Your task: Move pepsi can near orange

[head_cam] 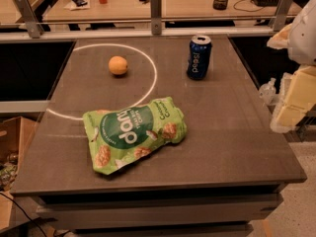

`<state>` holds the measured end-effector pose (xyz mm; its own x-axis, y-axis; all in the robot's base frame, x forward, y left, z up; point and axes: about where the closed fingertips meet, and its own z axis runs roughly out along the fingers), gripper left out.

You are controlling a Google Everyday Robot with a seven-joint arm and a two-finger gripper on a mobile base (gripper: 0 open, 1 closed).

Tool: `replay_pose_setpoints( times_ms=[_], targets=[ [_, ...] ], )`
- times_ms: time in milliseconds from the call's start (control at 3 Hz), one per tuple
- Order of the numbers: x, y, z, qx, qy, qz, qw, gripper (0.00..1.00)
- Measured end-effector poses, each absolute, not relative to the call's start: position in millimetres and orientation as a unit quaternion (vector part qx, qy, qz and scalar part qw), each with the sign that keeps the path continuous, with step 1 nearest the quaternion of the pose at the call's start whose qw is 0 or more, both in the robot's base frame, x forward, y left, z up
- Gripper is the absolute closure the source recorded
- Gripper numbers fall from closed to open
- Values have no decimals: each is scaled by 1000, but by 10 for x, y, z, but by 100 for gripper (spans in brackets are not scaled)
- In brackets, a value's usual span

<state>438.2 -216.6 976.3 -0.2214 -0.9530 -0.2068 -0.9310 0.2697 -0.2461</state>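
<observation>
The gripper [292, 102] hangs by the table's [237, 132] right edge, apart from the pepsi can [199, 57] and the orange [118, 65]. It's open and holds nothing.

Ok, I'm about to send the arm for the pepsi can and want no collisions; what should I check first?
1. Pepsi can upright at the far right of the table: ok.
2. Orange sits free, left of the can: ok.
3. Table bare between can and orange: ok.
4. Green snack bag lies nearer the camera, off that path: ok.
5. Gripper at the view's right edge, beside the table, apart from the can: ok.
6. Can's contents: cannot tell.
</observation>
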Motion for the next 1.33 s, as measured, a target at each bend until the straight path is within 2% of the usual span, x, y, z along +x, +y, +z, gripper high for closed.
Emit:
replay_pose_setpoints(
  times_ms=[667,1333],
  targets=[
    [4549,-2296,9704,-559,808,-21,184,0],
    [5197,-2799,9320,-412,871,1,266,0]
  ],
)
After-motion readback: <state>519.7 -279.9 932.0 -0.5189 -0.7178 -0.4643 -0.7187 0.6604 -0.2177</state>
